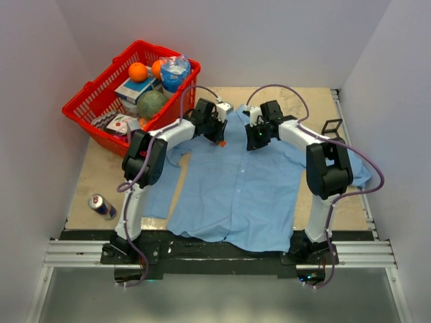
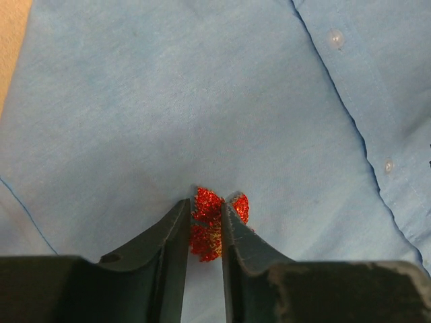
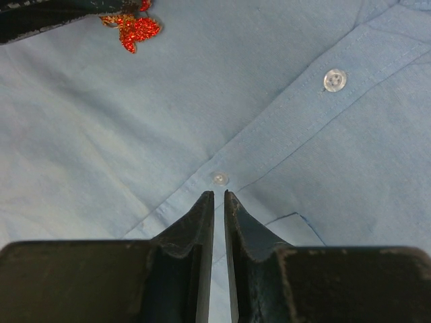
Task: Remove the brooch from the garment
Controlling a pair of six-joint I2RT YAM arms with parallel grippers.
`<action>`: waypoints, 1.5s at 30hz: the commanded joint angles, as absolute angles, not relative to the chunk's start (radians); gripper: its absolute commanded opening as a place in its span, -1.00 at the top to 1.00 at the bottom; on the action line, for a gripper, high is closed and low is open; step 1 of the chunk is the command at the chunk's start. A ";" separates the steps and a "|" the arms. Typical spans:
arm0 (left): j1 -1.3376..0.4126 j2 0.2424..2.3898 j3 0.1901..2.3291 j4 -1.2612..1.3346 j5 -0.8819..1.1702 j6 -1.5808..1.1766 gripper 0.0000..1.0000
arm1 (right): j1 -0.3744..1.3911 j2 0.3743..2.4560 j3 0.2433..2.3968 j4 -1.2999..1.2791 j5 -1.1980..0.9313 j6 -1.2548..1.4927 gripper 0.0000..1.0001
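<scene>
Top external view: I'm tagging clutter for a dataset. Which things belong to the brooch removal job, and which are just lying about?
Part of the job:
- brooch
- garment
- left gripper, fingers closed on the brooch
- right gripper, fingers nearly together at the button placket

Lying about:
- red basket with oranges and other groceries
- drink can

glittery red brooch (image 2: 207, 205), matt blue cloth garment (image 2: 202, 101), glossy plastic basket (image 1: 81, 118)

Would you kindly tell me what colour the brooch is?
The brooch is glittery red, clearest in the left wrist view.
</scene>
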State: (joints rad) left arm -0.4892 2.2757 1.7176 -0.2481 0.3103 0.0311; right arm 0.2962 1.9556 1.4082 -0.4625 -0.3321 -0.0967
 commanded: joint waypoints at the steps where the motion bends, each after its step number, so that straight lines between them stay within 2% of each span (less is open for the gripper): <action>1: -0.500 2.292 1.770 -0.216 0.321 0.017 0.52 | 0.301 1.962 1.443 -0.459 -0.322 -0.094 0.67; 4: -0.500 2.293 1.781 -0.219 0.331 0.023 0.65 | 0.299 1.962 1.440 -0.463 -0.319 -0.100 0.67; 6: -0.499 2.289 1.786 -0.222 0.371 0.028 0.79 | 0.299 1.960 1.437 -0.463 -0.318 -0.101 0.67; 7: -0.497 2.290 1.787 -0.222 0.386 0.029 0.95 | 0.299 1.959 1.436 -0.463 -0.318 -0.101 0.67; 8: -0.497 2.287 1.787 -0.224 0.399 0.029 1.00 | 0.299 1.959 1.437 -0.465 -0.319 -0.101 0.67; 15: -0.482 2.241 1.775 -0.229 0.503 -0.067 1.00 | 0.310 1.922 1.445 -0.450 -0.307 -0.144 0.68; 21: -0.436 2.220 1.686 -0.164 0.745 -0.236 1.00 | 0.325 1.711 1.240 -0.201 -0.391 -0.328 0.34; 26: -0.411 2.233 1.652 -0.112 0.793 -0.297 1.00 | 0.318 1.816 1.373 -0.356 -0.460 -0.261 0.22; 27: -0.410 2.235 1.651 -0.101 0.811 -0.305 1.00 | 0.314 1.877 1.406 -0.392 -0.551 -0.244 0.21; 30: -0.402 2.240 1.643 -0.049 0.863 -0.359 1.00 | 0.314 1.943 1.479 -0.454 -0.655 -0.160 0.19; 36: -0.400 2.220 1.635 -0.058 0.809 -0.351 1.00 | 0.319 1.994 1.485 -0.393 -0.678 -0.051 0.17; 41: -0.385 2.099 1.620 -0.179 0.533 -0.236 1.00 | 0.321 2.057 1.505 -0.387 -0.684 -0.034 0.16; 43: -0.364 2.060 1.560 -0.175 0.540 -0.236 1.00 | 0.319 2.080 1.511 -0.356 -0.666 -0.008 0.14; 45: -0.359 2.039 1.523 -0.189 0.566 -0.229 1.00 | 0.321 2.097 1.534 -0.354 -0.652 -0.008 0.02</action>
State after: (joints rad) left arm -0.4046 2.1727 1.5745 -0.1730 0.6212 -0.2722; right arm 0.3187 2.0724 1.4719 -0.3908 -0.6464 -0.0444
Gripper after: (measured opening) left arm 0.015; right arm 0.457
